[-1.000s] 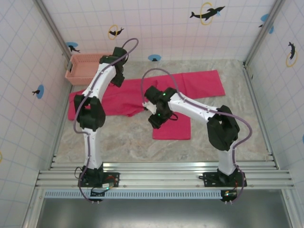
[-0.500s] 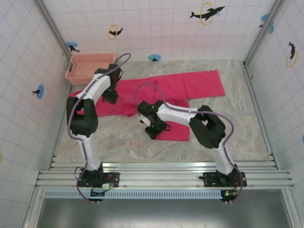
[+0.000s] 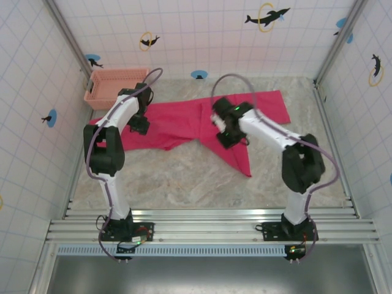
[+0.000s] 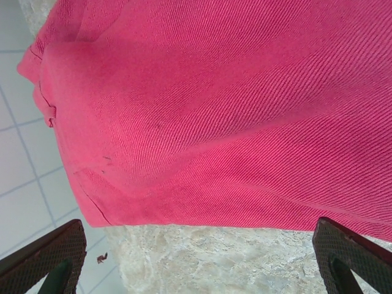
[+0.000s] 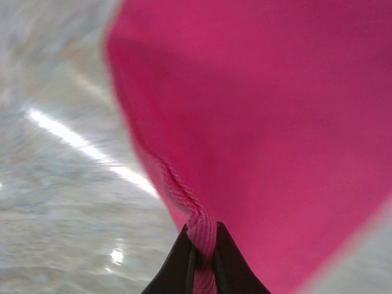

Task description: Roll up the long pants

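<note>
Right wrist view has your right hand (image 5: 202,245) pinched shut on a hem of the long pants (image 5: 275,122), which sprawl across the bench (image 3: 153,177). Your left hand (image 4: 196,269) gapes empty above the cloth. Lay the gripped leg flat before rolling; don't tug.

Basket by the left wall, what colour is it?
The basket is pale salmon pink, clearest in the top external view.

Setting: robot laboratory test cell.
Evidence:
- Enclosure of white grid-tiled walls (image 3: 202,43) with dolphin decals (image 3: 267,16) and an aluminium corner post (image 3: 64,33).
- Marble-patterned counter (image 3: 165,177).
- Slotted aluminium rail (image 3: 208,228) along the near edge, carrying the left arm (image 3: 116,190) and right arm (image 3: 297,205).
- Both arms white with black joints, trailing a purple-grey cable (image 3: 229,76).
</note>
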Controlling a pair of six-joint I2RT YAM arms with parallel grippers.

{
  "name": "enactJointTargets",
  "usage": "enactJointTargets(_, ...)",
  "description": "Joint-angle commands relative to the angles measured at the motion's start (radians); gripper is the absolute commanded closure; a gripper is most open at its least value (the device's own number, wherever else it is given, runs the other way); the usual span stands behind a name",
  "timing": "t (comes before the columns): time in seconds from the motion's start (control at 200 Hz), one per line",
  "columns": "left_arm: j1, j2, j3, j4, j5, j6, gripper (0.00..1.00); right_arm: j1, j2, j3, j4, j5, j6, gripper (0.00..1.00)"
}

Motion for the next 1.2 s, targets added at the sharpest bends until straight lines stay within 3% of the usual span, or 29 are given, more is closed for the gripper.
enactJointTargets(0.0,0.025,0.013,0.024,-0.033,0.011,-0.003,0.03,-0.151,-0.036,0.131,-0.089,0.144,-0.145,1.0)
enactJointTargets(0.28,0.037,0.031,0.061,-0.078,-0.007,0.009,0.03,-0.402,0.19,0.464,-0.068,0.198,-0.178,1.0)
enactJointTargets(0.701,0.062,0.084,0.156,-0.177,-0.038,-0.014,0.03,-0.569,0.633,1.043,-0.076,0.321,-0.242,1.0)
enactJointTargets(0.936,0.08,0.131,0.17,-0.221,-0.045,-0.05,0.03,-0.615,0.753,1.105,0.11,0.232,-0.212,0.98)
enactJointTargets(0.991,0.089,0.141,0.18,-0.229,-0.039,-0.056,0.03,-0.614,0.781,1.107,0.146,0.231,-0.198,0.87)
enactJointTargets(1.111,0.109,0.151,0.186,-0.239,-0.044,-0.073,0.03,-0.609,0.833,1.132,0.219,0.199,-0.177,0.36)
enactJointTargets(1.196,0.119,0.155,0.175,-0.235,-0.044,-0.075,0.03,-0.609,0.837,1.149,0.252,0.203,-0.153,0.19)
